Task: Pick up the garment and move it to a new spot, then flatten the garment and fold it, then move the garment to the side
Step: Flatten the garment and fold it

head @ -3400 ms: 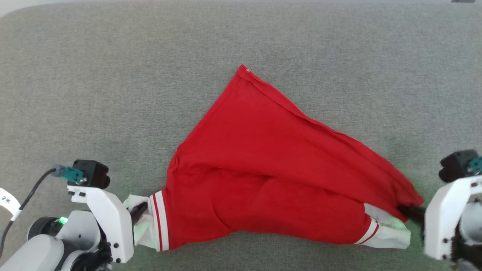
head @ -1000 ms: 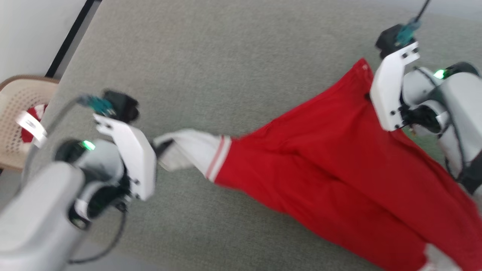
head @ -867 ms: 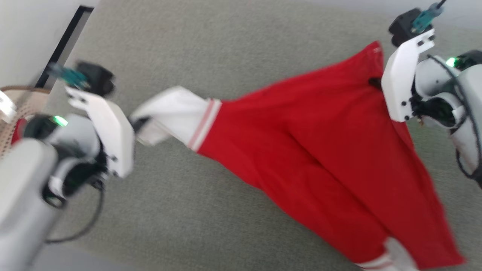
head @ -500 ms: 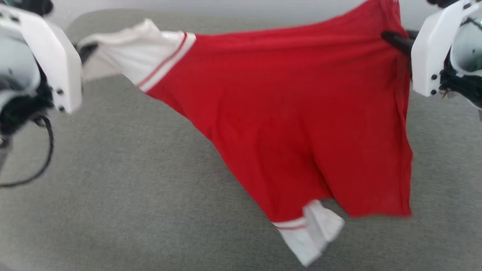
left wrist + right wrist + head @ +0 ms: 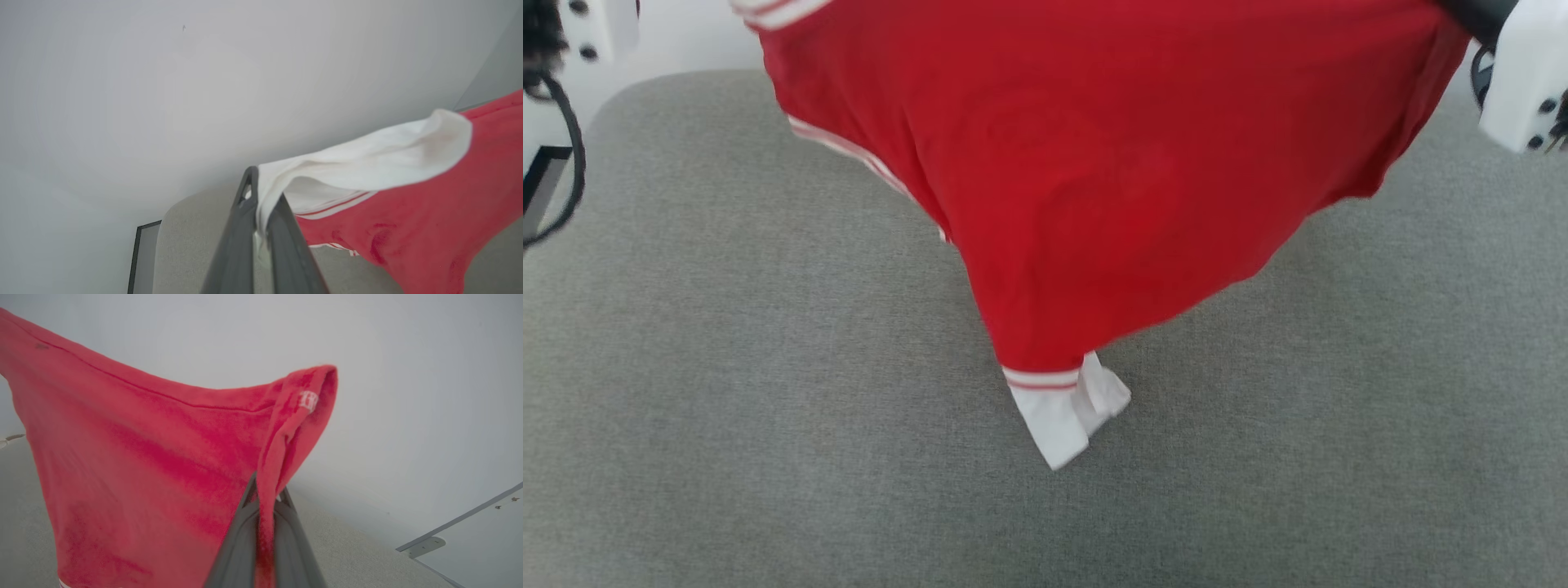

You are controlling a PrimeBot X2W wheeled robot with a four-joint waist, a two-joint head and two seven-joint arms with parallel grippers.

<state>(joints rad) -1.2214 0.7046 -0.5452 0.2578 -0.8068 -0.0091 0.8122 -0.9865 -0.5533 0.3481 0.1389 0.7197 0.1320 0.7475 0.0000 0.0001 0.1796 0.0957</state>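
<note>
Two sets of jaws clamp the garment (image 5: pixel 1094 163), stretched sideways aloft, one cuff (image 5: pixel 1062 412) pointing down

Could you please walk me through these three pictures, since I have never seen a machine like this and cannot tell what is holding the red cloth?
This is a wheeled robot with two arms; each arm ends in a hand with two long dark fingers. The wide picture comes from a camera on its head, looking down at a grey fabric-covered surface. The other two come from cameras on its wrists, each looking along that hand's own fingers.

Both hands hold up one bright red soft fabric top with white cuffs. In the left wrist view, the left hand is shut on a white cuff. In the right wrist view, the right hand is shut on a red edge. The top hangs spread between them, and its other white cuff dangles lowest, near the grey surface; whether it touches I cannot tell.
</note>
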